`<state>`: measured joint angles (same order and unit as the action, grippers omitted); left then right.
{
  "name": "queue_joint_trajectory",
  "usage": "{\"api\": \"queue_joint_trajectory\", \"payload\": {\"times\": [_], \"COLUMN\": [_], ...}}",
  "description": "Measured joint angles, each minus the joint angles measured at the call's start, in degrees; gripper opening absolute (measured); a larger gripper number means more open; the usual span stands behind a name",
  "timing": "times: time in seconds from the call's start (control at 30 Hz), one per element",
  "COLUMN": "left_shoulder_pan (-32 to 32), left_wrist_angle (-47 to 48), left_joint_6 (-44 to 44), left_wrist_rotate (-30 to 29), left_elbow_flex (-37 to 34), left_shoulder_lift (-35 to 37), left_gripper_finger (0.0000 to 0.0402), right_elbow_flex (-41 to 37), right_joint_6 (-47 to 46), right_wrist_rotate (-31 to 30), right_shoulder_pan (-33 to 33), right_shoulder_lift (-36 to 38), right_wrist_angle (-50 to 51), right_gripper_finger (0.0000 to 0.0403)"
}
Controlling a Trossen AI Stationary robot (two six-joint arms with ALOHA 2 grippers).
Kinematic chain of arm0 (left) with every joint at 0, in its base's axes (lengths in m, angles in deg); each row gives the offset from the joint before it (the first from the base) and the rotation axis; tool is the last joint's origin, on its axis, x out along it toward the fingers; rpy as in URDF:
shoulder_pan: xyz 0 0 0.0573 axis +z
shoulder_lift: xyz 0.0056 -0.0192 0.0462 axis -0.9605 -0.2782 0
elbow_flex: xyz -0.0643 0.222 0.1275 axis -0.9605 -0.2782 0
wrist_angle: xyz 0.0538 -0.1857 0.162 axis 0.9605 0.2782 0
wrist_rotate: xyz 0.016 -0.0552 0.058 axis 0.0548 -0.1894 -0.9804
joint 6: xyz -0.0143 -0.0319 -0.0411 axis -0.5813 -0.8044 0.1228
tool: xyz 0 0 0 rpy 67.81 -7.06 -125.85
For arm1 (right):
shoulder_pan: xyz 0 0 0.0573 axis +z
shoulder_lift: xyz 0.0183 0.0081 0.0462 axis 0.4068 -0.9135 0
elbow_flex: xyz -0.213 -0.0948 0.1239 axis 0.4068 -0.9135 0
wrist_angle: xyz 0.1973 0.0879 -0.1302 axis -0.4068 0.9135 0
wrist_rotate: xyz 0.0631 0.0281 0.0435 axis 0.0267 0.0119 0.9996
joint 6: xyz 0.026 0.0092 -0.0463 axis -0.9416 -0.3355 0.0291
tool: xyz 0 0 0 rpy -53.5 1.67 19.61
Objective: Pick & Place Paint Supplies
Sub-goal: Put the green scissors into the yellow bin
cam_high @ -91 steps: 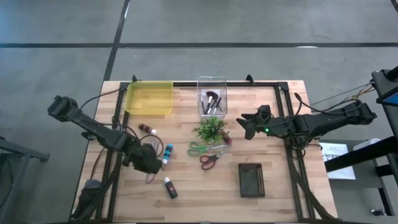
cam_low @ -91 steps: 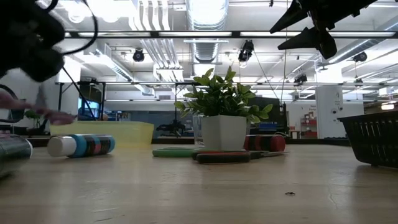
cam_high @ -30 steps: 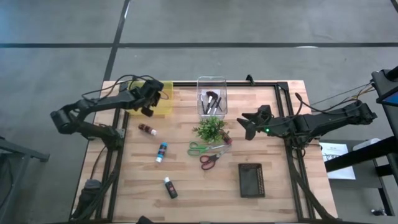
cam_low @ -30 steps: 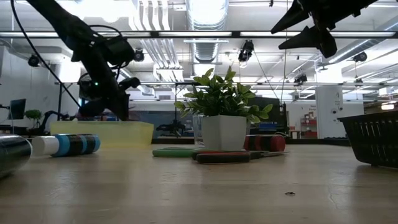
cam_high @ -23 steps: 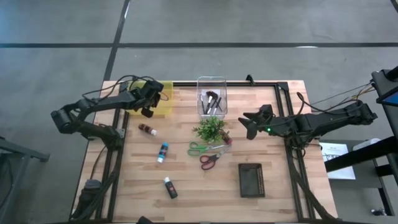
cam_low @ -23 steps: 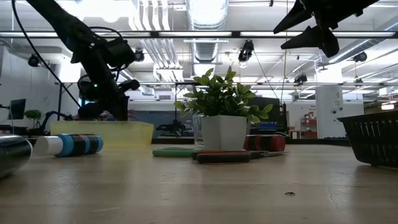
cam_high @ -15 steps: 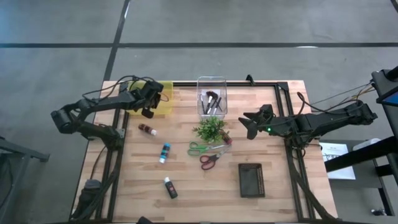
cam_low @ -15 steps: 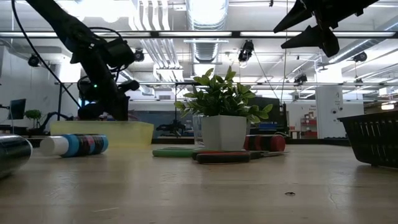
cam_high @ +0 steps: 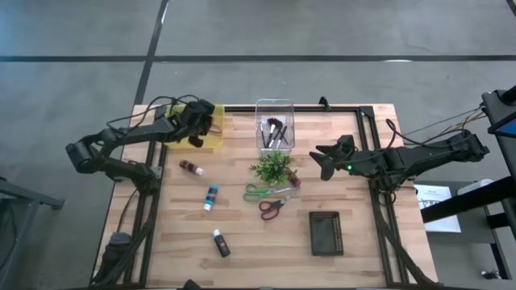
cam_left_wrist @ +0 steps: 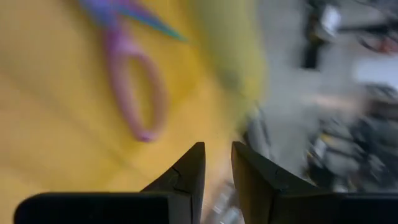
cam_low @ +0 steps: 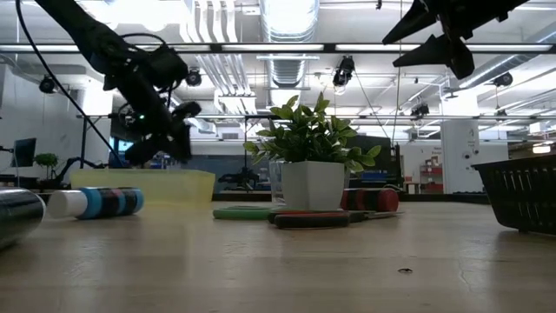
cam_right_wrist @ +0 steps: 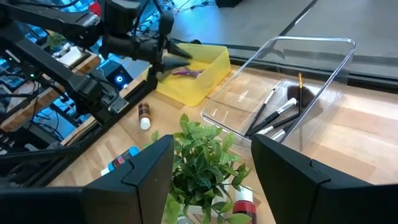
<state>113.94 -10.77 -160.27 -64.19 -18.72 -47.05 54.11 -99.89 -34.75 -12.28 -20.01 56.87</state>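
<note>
My left gripper (cam_high: 197, 138) (cam_left_wrist: 217, 149) hangs over the yellow bin (cam_high: 184, 129), tipped, its fingers open by a narrow gap and empty. Purple-handled scissors (cam_left_wrist: 134, 93) (cam_right_wrist: 185, 72) lie flat on the bin's floor. On the table lie a blue tube (cam_high: 210, 196), a brown tube (cam_high: 190, 167), a black tube with a white cap (cam_high: 220, 242), green scissors (cam_high: 258, 192) and red scissors (cam_high: 272, 208). Brushes (cam_high: 274, 130) rest in a clear bin (cam_high: 274, 105). My right gripper (cam_high: 318, 161) (cam_right_wrist: 211, 143) waits open above the table, right of the plant (cam_high: 272, 167).
The potted plant stands mid-table with a small red-and-dark tube (cam_high: 294, 182) at its base. A black mesh basket (cam_high: 326, 232) sits near the front right. Bare wood lies along the near edge and between the tubes and the scissors.
My left gripper has moved over the yellow bin and has turned and tipped, swinging a little toward the table's right. The blue tube has rocked slightly toward the right and back. The right arm has kept still.
</note>
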Motion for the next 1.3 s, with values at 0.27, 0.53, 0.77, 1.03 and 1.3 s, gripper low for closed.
{"api": "queue_joint_trajectory", "payload": {"times": [0.27, 0.53, 0.77, 1.03, 1.3], "left_shoulder_pan": [0.0, -0.3, -4.6, -22.4, -35.6], "left_wrist_angle": [-26.3, -50.5, -58.5, -58.1, -21.5], "left_joint_6": [21.3, 38.8, 40.9, 39.8, 73.4], "left_wrist_rotate": [12.5, 38.7, 61.4, 74.3, 66.6], "left_elbow_flex": [0.1, 0.1, 0.1, 0.1, 4.8], "left_shoulder_lift": [0.1, 0.1, 1.5, 3.8, 3.8], "left_gripper_finger": [0.0088, 0.0089, 0.0089, 0.0089, 0.0079], "right_elbow_flex": [0.0, 0.0, 0.0, 0.0, 0.0], "right_joint_6": [0.0, 0.3, 0.2, 0.0, -3.4], "right_wrist_rotate": [0.0, 0.0, 0.0, 0.0, 0.1], "right_shoulder_pan": [0.0, 0.0, 0.0, 0.0, 0.0], "right_shoulder_lift": [0.8, 1.7, 2.6, 3.8, 3.7], "right_wrist_angle": [-0.2, -0.2, -0.6, -0.6, -0.7], "right_gripper_finger": [0.0215, 0.0215, 0.0215, 0.0215, 0.0215]}}
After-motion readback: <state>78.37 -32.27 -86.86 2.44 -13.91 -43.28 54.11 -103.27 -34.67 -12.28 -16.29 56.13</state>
